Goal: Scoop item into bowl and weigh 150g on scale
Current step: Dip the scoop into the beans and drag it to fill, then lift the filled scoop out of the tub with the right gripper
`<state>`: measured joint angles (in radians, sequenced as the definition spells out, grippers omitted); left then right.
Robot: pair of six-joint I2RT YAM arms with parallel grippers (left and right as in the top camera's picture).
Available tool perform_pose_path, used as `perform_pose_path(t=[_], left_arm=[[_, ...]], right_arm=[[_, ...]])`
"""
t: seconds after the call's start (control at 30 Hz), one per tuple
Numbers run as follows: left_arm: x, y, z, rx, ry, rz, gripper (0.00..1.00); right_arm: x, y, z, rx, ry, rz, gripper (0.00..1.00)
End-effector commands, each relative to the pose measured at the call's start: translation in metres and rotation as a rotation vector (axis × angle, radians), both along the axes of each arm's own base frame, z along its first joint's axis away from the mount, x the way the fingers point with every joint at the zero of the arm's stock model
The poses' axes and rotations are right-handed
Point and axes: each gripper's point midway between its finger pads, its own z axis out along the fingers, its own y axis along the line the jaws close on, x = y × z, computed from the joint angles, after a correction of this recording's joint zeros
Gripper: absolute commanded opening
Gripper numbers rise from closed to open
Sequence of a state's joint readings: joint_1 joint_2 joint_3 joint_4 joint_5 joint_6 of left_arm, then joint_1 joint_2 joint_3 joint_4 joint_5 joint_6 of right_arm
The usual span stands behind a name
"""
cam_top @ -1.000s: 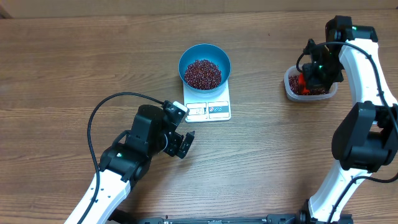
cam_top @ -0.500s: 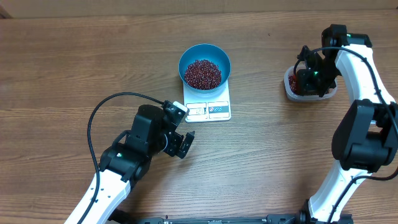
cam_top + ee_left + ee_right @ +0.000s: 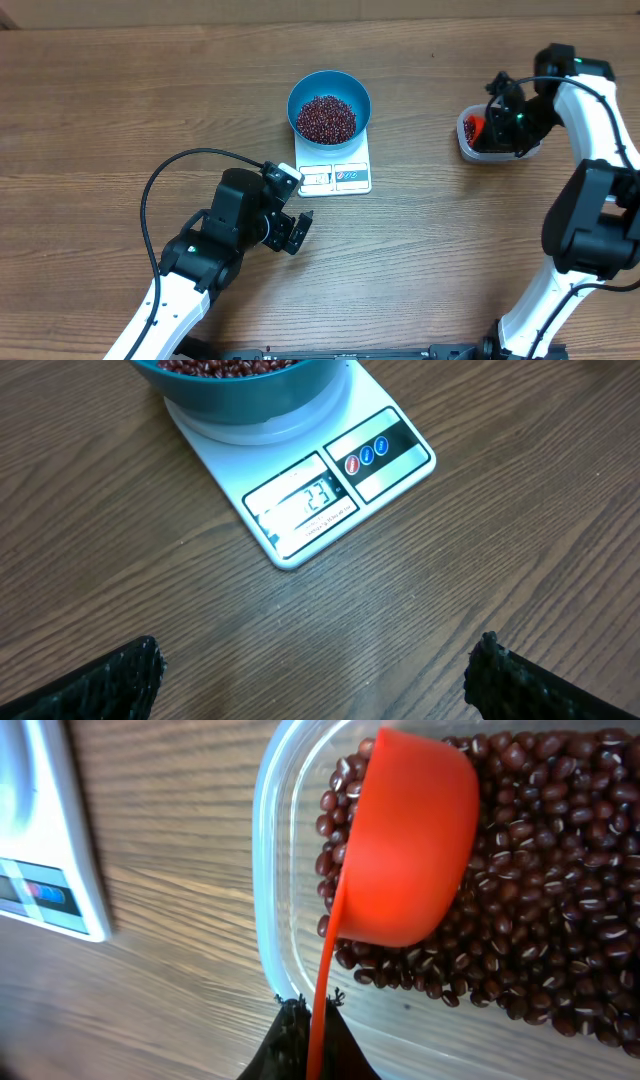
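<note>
The right gripper (image 3: 308, 1025), clamped tight on the handle of an orange scoop (image 3: 410, 840), tips the cup into red-brown beans (image 3: 560, 870) in a clear tub (image 3: 268, 870) well right of the scale (image 3: 335, 176), apparently to dig out another load. The blue bowl (image 3: 330, 77) sits on the scale with a heap of beans inside, so each load is weighed as it lands, while the left gripper (image 3: 315, 680) hovers near the scale's display edge, fingers (image 3: 115, 680) spread wide and empty.
</note>
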<state>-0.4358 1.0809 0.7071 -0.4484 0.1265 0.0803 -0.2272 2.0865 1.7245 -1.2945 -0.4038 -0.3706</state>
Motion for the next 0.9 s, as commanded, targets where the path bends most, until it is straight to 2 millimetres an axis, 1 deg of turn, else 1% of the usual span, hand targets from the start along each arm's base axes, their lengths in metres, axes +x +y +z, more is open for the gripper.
perform_pose_path(t=[0.0,0.2,0.53,0.87], left_arm=[[0.001,0.002,-0.003,0.002,0.008,0.014,0.99],[0.001,0.002,-0.003,0.002,0.008,0.014,1.0],[0.001,0.002,-0.003,0.002,0.008,0.014,0.99],[0.001,0.002,-0.003,0.002,0.008,0.014,1.0]], right_arm=[[0.006,0.007,0.012,0.165,-0.047,-0.039,0.04],[0.006,-0.009,0.023,0.268,-0.069,-0.12,0.04],[0.0,-0.031,0.027,0.307,-0.064,-0.192,0.04],[-0.007,-0.038,0.048,0.454,-0.137,-0.189,0.04]])
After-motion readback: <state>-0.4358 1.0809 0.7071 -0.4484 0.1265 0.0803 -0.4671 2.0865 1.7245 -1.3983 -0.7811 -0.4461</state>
